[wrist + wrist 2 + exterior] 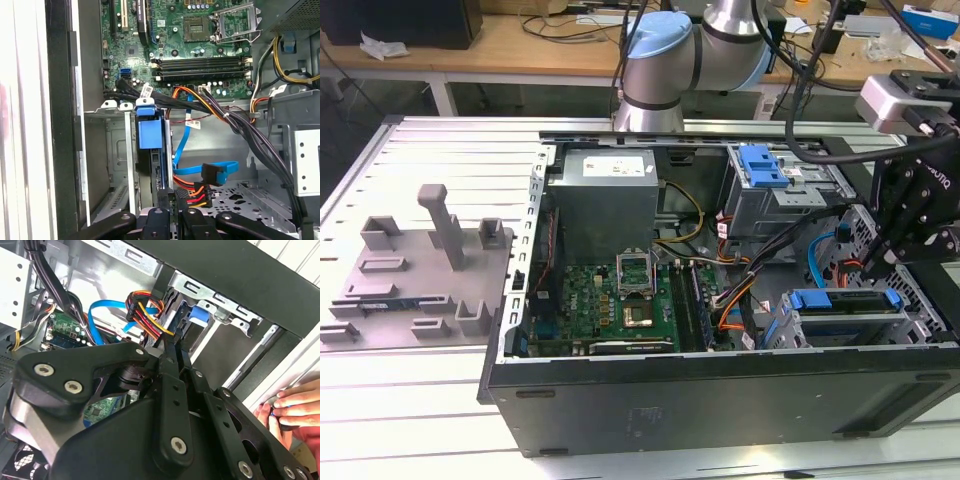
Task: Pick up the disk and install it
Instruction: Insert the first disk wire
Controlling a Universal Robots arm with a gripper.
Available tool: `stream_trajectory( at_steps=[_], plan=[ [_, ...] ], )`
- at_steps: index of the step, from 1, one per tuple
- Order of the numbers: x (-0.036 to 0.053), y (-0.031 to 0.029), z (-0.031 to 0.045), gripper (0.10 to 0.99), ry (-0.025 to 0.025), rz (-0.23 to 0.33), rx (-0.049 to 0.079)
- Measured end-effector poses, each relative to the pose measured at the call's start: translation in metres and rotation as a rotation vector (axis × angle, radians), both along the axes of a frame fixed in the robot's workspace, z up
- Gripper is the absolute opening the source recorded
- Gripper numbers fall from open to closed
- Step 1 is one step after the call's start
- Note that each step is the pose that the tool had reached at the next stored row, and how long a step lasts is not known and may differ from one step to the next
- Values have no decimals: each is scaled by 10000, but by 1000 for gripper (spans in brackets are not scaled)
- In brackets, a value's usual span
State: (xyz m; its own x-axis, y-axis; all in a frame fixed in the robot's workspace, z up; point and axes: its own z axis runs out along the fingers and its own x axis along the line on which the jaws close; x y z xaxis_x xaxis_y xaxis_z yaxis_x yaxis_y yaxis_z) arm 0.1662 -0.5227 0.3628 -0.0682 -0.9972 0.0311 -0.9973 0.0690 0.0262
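an open black computer case (720, 400) lies on its side on a slatted aluminium surface (420, 430). inside, a green motherboard (610, 300) sits next to a grey power supply (605, 200). a cpu socket (196, 27) and black memory slots (200, 63) show on the board in the first wrist view. a light blue data cable (210, 169) loops beside a bundle of black, orange and yellow wires (220, 112). a grey drive cage (790, 200) carries a blue plastic clip (763, 163). a grey moulded fixture (420, 265) rests on the surface beside the case, at the exterior view's left.
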Motion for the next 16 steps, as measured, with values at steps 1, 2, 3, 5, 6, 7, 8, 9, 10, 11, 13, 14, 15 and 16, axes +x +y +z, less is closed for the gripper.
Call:
stream_trajectory(
  at_steps=[1, 2, 3, 5, 6, 7, 8, 9, 10, 11, 13, 14, 15, 16],
  plan=[
    [0, -6, -2, 165, 1, -5, 0],
    [1, -14, -4, 165, 2, -11, -1],
    [1, -18, -7, 165, 2, -14, 1],
    [1, -23, -9, 165, 3, -18, 0],
    [1, -24, -10, 165, 2, -19, 0],
    [1, -26, -12, 165, 3, -22, 0],
    [1, -26, -14, 165, 3, -25, -1],
    [1, -28, -16, 165, 4, -30, -3],
    [1, -30, -20, 165, 5, -33, -2],
    [1, -33, -24, 165, 5, -36, 0],
    [1, -37, -31, 165, 8, -41, 1],
    [1, -39, -32, 165, 8, -42, 1],
    [1, -41, -33, 165, 9, -43, 0],
    [1, -44, -35, 165, 10, -46, 0]
  ],
)
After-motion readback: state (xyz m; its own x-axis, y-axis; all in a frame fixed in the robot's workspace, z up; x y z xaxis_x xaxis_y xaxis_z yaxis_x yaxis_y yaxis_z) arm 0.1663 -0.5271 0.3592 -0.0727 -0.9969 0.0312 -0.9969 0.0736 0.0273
